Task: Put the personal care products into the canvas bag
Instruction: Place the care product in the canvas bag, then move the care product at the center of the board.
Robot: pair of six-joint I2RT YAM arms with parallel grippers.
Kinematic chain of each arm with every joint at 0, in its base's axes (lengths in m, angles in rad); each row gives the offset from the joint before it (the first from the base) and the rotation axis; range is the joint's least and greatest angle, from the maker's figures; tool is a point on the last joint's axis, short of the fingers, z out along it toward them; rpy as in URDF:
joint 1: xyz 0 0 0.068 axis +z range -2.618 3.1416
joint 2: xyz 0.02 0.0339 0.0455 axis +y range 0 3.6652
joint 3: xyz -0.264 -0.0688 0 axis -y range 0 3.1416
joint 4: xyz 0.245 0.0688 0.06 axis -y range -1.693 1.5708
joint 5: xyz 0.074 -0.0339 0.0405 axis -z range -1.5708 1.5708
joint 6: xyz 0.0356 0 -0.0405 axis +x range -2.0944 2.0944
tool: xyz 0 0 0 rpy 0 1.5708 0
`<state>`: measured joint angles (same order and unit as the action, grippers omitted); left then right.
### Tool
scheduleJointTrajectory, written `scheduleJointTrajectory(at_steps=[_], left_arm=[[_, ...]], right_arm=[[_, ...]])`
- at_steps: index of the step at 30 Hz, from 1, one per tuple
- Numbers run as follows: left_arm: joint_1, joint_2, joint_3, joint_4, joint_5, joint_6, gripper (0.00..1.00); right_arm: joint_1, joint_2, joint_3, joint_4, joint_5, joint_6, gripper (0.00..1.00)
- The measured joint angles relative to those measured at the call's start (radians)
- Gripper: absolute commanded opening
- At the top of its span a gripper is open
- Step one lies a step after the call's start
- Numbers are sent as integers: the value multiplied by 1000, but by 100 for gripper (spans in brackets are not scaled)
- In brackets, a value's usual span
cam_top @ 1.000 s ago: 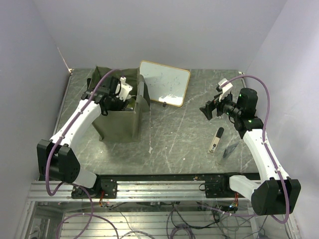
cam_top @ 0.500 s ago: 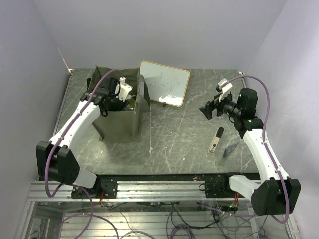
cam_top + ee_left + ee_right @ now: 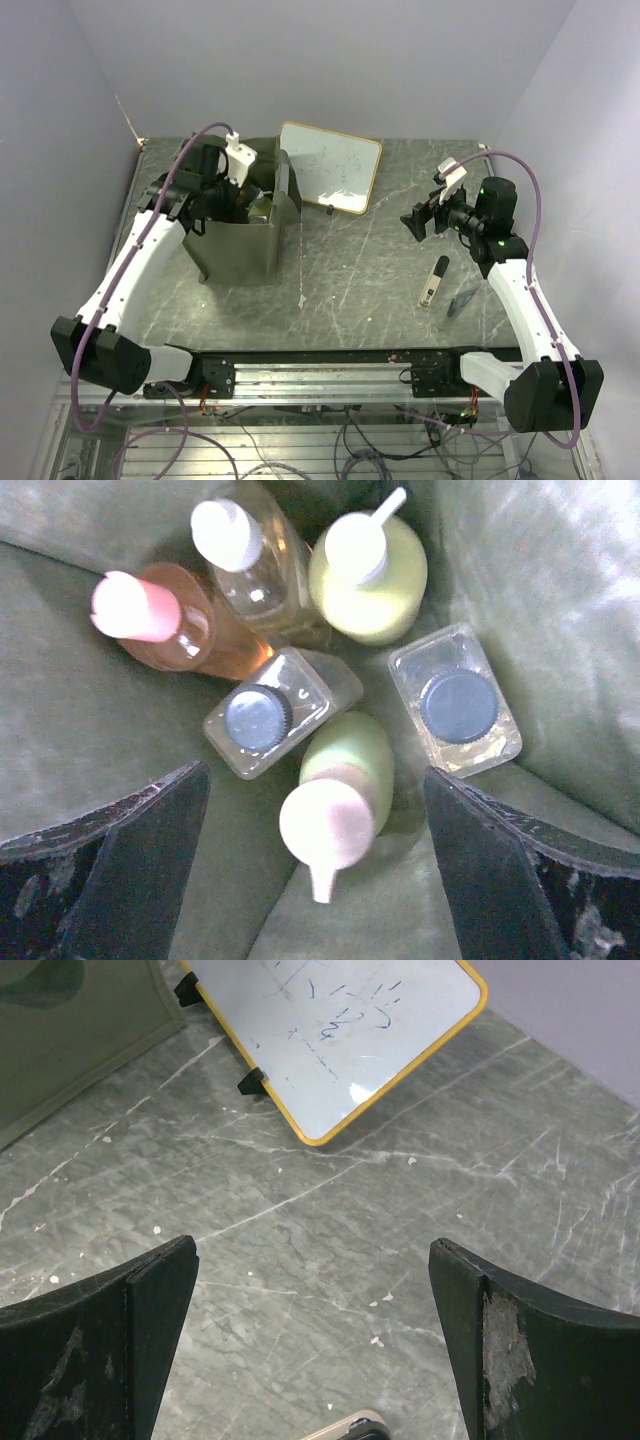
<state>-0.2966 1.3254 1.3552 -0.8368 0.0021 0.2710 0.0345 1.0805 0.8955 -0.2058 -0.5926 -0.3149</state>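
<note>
No readable text, brand or number anywhere. Blue marker scrawl on whiteboard (image 3: 340, 1030), checked from right wrist and from above: loose strokes, not decipherable as letters or digits. Caps and sides of bottles (image 3: 258, 715) in canvas bag (image 3: 80, 770): no label legible.

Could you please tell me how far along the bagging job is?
Done: the orange bottle, amber bottle, yellow-green bottle, green bottle and two clear bottles all sit inside the canvas bag. In hand: nothing; the left gripper is open above them, the right gripper open over the table. Left: the beige black-capped product and a see-through item, still on the table.
</note>
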Motion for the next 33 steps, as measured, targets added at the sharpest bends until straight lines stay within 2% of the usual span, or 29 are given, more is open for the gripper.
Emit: scheduleJointTrajectory(at_steps=[8,14,19,24,29,33], left_arm=[[1,-80,73,40,10,-29,96],[1,-171,94,93,67,-40,95],[1,-200,110,116,130,-40,94],[1,-201,110,115,163,-27,94],[1,-201,110,115,165,-14,93],[1,-201,110,115,165,-9,93]], right_arm=[[0,0,6,-19,-2,-3,100],[-1,41,164,-191,-1,-80,100],[-1,41,306,-424,6,-235,99],[-1,35,431,-744,28,-467,99],[0,18,454,-999,95,-610,99],[10,-14,420,-1094,201,-639,99]])
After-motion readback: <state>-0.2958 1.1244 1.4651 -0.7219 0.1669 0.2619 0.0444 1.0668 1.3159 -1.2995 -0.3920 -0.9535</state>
